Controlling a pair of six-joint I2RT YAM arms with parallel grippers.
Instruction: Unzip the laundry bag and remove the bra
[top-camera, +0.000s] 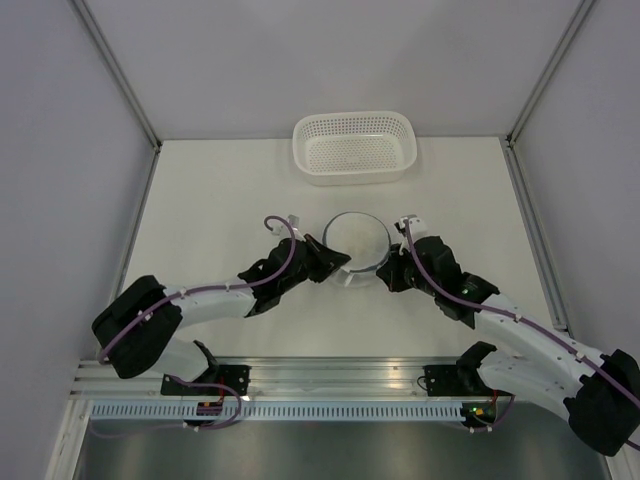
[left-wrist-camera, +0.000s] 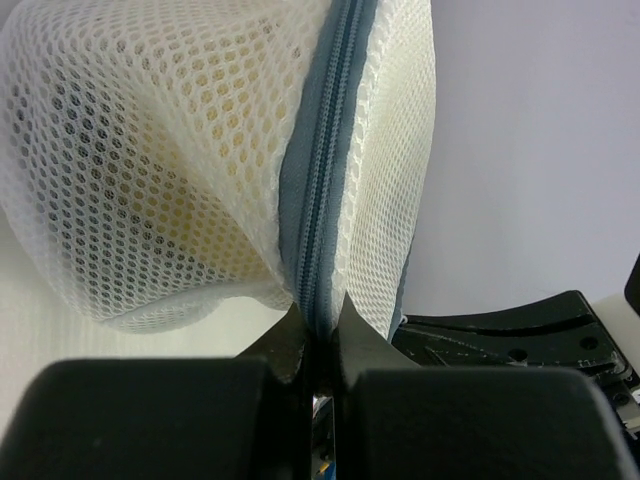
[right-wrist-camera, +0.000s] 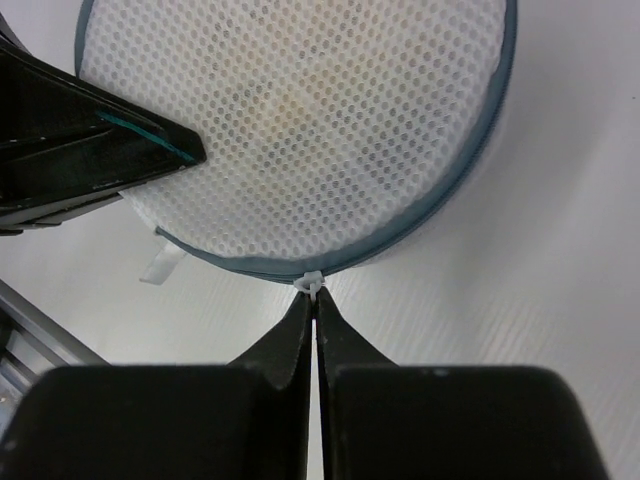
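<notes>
Anchoring falls to the left gripper (top-camera: 338, 264), clamped on the zipper rim (left-wrist-camera: 318, 200) at the left side of the laundry bag (top-camera: 358, 238), which lies mid-bench between both arms, the bra (left-wrist-camera: 170, 210) yellowish inside, while the right gripper (top-camera: 386, 272) pinches the white zipper pull (right-wrist-camera: 312, 283) at its near-right edge, likely to drag it along the rim's curve.

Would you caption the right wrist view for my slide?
Right gripper, jaws shut on a white tab at the bag rim.

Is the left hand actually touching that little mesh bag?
Touching. The left wrist view shows the left hand pinched shut on the grey zipper rim of the laundry bag.
</notes>
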